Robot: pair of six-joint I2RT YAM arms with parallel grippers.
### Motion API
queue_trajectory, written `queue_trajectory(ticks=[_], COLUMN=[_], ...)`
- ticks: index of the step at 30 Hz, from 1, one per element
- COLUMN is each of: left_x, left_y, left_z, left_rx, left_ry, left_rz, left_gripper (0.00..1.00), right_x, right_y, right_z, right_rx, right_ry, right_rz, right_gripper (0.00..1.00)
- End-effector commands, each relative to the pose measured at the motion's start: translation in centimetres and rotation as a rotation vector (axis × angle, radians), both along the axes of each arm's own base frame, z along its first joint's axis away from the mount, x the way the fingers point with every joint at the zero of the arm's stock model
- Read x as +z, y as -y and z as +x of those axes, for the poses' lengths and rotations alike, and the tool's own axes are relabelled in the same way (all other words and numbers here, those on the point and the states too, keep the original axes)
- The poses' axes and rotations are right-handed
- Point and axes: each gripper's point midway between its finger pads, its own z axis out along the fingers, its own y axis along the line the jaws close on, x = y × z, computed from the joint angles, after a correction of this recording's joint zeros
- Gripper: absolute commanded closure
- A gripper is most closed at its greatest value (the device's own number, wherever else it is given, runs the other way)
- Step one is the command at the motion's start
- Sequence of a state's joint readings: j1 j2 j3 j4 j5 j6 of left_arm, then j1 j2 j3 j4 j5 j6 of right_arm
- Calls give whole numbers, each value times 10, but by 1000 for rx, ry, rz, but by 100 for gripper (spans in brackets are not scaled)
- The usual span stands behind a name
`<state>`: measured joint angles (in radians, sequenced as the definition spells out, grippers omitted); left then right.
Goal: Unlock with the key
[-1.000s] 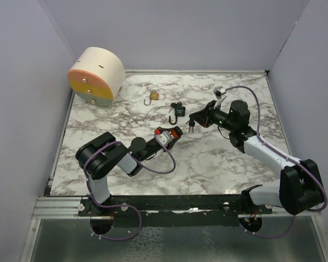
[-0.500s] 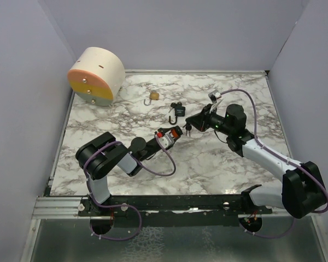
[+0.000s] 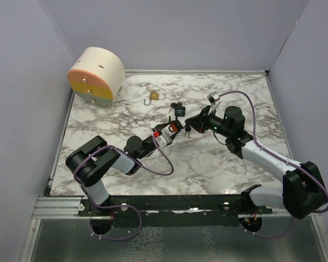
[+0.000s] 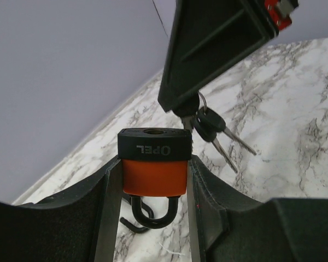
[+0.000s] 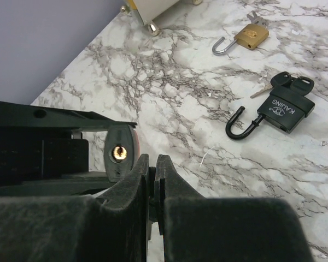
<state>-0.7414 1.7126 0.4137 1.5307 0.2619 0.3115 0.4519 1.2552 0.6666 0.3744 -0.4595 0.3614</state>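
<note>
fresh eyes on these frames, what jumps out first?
Mid-table, the left gripper holds up an orange-and-black padlock, with the right gripper shut on a key bunch close beside it. Behind lie an open black padlock and a brass padlock; a cream drum sits far left.

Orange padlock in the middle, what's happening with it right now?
The left end effector grips the orange padlock, with its keyhole facing the right arm. The right end effector is shut on a key bunch, its tip right beside the lock, but the keyhole is empty. A black padlock and a brass padlock lie open farther back.
</note>
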Motion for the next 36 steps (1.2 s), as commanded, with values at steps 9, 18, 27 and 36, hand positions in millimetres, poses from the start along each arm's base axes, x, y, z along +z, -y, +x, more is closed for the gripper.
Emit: queue_trajectory(ticks=[9,18,27,36], left_x=[44,33,33,38], left_y=[-3,-8,-1,3], left_z=[-1,0,4,4], left_rx=[29,50,46,47], left_ry=[84,82,73,72], left_rz=[-40,10,36,32], left_gripper=[100,100,100,100], right_x=[25,34,40,39], right_y=[1,7,1,-8], right_z=[4,3,0,-1], right_rx=[-51,-76,-56,-35], right_ry=[81,125,142,132], right_rz=[41,53,71,77], right_gripper=[99,99,99,99])
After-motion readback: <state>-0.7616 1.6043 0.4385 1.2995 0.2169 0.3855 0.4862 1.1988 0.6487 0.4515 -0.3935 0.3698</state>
